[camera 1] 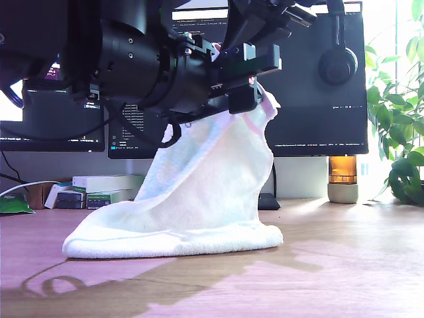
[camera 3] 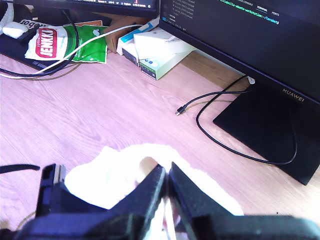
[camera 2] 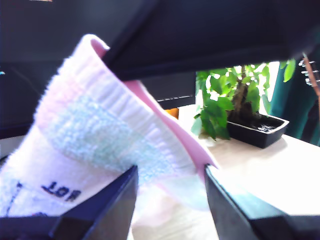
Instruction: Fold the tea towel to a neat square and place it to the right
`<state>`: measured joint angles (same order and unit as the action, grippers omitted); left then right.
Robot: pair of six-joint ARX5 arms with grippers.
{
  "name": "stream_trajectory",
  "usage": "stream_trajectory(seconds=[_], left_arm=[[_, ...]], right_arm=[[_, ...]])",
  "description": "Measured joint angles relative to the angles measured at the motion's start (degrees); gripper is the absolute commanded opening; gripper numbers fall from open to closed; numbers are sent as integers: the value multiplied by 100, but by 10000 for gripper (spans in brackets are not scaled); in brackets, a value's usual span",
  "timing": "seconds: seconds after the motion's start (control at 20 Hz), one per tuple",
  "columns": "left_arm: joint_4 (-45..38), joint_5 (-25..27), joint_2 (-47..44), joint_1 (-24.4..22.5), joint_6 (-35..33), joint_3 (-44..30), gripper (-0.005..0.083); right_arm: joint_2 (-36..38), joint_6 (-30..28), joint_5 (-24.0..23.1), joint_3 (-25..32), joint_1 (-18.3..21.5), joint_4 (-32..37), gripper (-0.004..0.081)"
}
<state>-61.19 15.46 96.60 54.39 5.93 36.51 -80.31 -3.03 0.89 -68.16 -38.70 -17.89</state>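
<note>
The tea towel [camera 1: 199,192] is fluffy white terry with faint pink and mint bands. It is tented up off the wooden table, its lower part lying in a heap. At its peak, on the big black arm in the foreground of the exterior view, my first gripper [camera 1: 250,81] is shut on the towel's upper edge. In the first wrist view the towel [camera 2: 95,130] fills the gap at my first gripper [camera 2: 171,172] and shows a dark printed mark. My second gripper [camera 3: 167,172] is shut, with a pink bit of towel [camera 3: 115,175] pinched between its fingers. More black arm parts [camera 1: 271,16] show above the peak.
Dark monitors [camera 1: 318,86] with hanging headphones [camera 1: 338,63] stand behind. An amber jar [camera 1: 342,175] and leafy plant [camera 1: 397,132] are at the exterior view's right, small boxes [camera 1: 106,189] at its left. A green snack packet [camera 3: 75,40], loose cable [camera 3: 235,145] and monitor base [camera 3: 270,130] lie on the table.
</note>
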Motion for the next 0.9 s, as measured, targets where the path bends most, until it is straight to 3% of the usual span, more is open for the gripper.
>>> stream_trajectory(seconds=[0.35, 0.7, 0.9], left_arm=[[413, 170, 26, -17, 160, 518, 377], [844, 763, 31, -160, 160, 603, 374], [955, 1038, 31, -273, 140, 603, 277]], right_arm=[[15, 192, -2, 0, 7, 33, -13], [28, 170, 0, 0, -2, -15, -13], [28, 170, 0, 0, -2, -26, -13]])
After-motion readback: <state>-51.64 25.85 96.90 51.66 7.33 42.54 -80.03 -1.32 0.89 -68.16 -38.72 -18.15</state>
